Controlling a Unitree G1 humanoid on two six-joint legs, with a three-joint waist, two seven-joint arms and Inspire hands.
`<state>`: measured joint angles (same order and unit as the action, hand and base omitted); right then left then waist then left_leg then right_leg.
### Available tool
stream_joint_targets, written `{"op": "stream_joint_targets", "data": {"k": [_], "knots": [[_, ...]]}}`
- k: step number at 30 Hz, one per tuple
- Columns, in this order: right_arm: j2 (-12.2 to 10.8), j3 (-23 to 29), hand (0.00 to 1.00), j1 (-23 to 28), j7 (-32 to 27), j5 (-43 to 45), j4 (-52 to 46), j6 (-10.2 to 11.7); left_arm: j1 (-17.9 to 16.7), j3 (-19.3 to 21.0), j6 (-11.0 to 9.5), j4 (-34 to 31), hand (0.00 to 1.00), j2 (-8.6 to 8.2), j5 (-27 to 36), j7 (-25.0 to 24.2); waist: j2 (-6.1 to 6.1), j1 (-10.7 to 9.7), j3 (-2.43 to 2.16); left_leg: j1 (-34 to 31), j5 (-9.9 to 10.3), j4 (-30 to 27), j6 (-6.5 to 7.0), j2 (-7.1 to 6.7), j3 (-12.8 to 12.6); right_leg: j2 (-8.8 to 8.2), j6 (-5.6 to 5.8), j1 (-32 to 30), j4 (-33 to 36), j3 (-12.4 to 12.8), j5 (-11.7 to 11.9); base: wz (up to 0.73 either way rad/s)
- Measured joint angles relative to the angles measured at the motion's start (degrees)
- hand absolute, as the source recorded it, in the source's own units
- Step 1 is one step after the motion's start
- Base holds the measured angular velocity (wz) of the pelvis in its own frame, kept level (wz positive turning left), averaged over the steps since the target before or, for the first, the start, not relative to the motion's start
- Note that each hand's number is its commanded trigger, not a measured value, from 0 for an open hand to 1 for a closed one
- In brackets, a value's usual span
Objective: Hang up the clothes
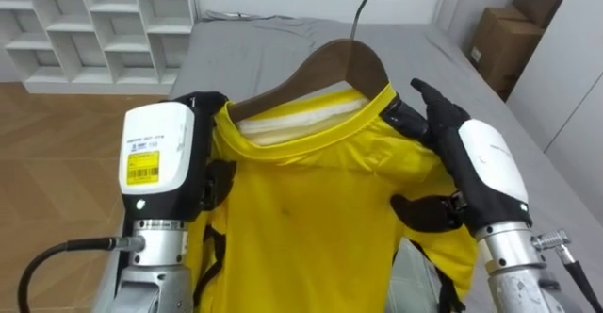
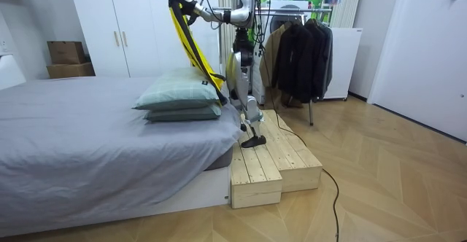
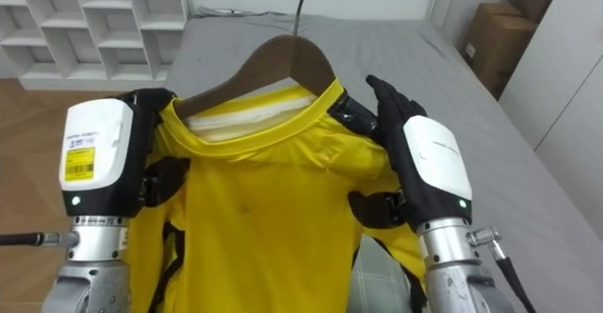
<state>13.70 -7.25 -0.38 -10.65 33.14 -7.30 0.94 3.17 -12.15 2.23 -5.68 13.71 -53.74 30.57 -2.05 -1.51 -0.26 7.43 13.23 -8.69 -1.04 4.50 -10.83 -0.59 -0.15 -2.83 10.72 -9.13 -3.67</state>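
Holds yellow shirt [image 1: 301,219] up in the left hand, over the bed [image 1: 283,40]. Clamps left hand [image 1: 155,162] on one shoulder; has right hand open beside the other. Has wooden hanger [image 1: 330,63] seated in the collar, hook poking above the hands. Probably grips the shoulder so shirt cannot slide off before reaching the clothes rack [image 2: 299,45].

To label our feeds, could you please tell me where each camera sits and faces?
Left eye view: on the robot's head, looking down at the yellow shirt on its wooden hanger over the bed; left hand holds it, right hand is open beside it.
Right eye view: beside it, same scene, same hands.
Room view: off in the room, facing the whole robot on a wooden platform.
All share the yellow shirt and bed.
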Motion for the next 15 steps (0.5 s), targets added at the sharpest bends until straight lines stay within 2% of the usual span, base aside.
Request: {"op": "stream_joint_targets", "data": {"k": [5, 15], "knots": [[-0.01, 0.09, 0.00, -1.96, 0.01, -1.99, 1.94, 0.00, 0.00, 0.37, 0.03, -0.08, 1.00, -0.11, 0.00, -0.05, -0.44, 0.47, 0.38, -0.23, 0.00, -0.01, 0.00, 0.00, 0.24, -0.12, 0.01, 0.00, -0.11, -0.50, 0.00, 0.04], [-0.04, 0.37, 0.00, -2.89, 0.01, -1.98, 3.03, 0.16, 0.00, 0.54, 0.03, -0.16, 1.00, -0.89, -0.73, -0.48, -0.42, 0.21, 0.41, -0.54, 0.00, -0.05, 0.00, -0.04, 0.74, -0.24, 0.16, 0.00, -0.18, -1.00, -0.10, 0.02]]}}
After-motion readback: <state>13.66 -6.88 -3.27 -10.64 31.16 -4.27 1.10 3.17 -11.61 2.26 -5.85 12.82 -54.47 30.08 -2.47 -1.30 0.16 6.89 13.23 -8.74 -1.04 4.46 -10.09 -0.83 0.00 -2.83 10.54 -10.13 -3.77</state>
